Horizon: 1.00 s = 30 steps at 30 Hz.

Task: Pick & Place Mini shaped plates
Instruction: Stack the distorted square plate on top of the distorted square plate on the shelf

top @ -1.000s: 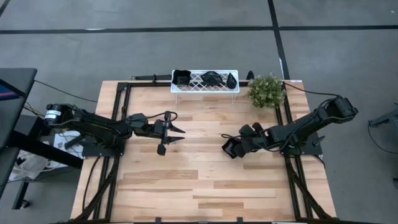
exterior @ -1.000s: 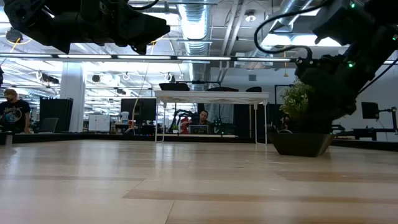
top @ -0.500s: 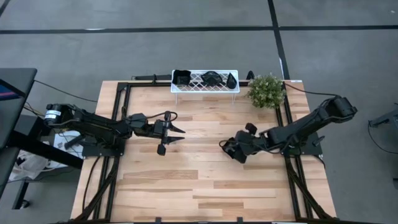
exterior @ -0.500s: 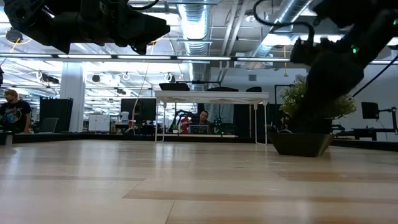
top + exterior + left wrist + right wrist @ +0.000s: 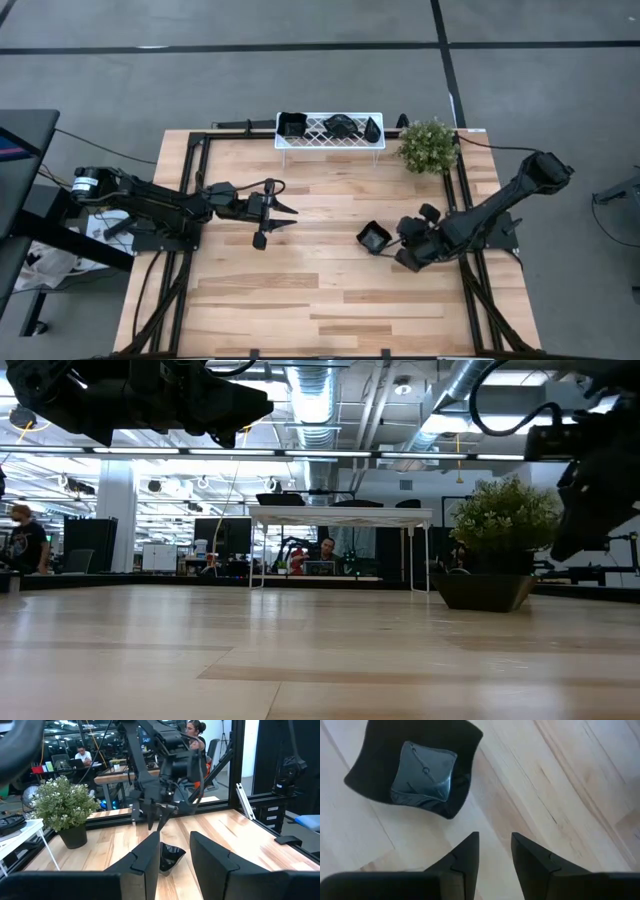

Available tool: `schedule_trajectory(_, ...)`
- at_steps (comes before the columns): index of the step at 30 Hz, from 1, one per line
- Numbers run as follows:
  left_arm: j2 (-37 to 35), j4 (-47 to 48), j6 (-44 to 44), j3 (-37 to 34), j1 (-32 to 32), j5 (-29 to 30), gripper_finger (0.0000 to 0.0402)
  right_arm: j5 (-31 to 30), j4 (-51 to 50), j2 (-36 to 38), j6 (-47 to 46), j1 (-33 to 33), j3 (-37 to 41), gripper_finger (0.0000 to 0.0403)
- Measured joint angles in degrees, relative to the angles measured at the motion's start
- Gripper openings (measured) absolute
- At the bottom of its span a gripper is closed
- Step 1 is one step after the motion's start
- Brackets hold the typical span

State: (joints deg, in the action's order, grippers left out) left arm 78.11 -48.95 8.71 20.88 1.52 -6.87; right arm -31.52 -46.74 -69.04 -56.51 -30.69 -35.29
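While a square black mini plate (image 5: pixel 374 237) sits alone on the pale wooden table (image 5: pixel 300 300), right of centre, the right claw (image 5: pixel 409 258) hangs just beside it, on its right and slightly nearer side. Its two dark fingers (image 5: pixel 465 855) stand a little apart and hold nothing. In the right wrist view the plate (image 5: pixel 417 767) lies just ahead of the fingertips, clear of them, a glossy shallow dish with upturned corners and no marked long axis. The right arm is plainly nearer to it. The left claw (image 5: pixel 268 213) waits over the left half of the table, well apart from the plate, fingers parted and empty. Three more black plates (image 5: pixel 340 125) rest on the white lattice rack (image 5: pixel 318 141) at the far edge, beside a green potted plant (image 5: pixel 428 145).
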Motion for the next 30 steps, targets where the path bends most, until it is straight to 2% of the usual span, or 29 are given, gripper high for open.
schedule_trajectory(4,0.0,0.0,0.0,0.0,0.0,0.0,0.0110,-0.7,1.1,-1.4,0.5,-0.8,0.0,0.0108)
schedule_trajectory(11,0.0,0.0,0.0,0.0,0.0,0.0,0.0110,1.0,1.5,-7.1,6.3,1.5,0.0,0.0108)
schedule_trajectory(20,0.0,0.0,0.0,0.0,0.0,0.0,0.0110,1.6,9.7,-14.7,23.6,2.6,0.0,0.0108)
schedule_trajectory(30,0.0,0.0,0.0,0.0,0.0,0.0,0.0110,1.0,19.6,-16.3,35.3,7.1,0.0,0.0108)
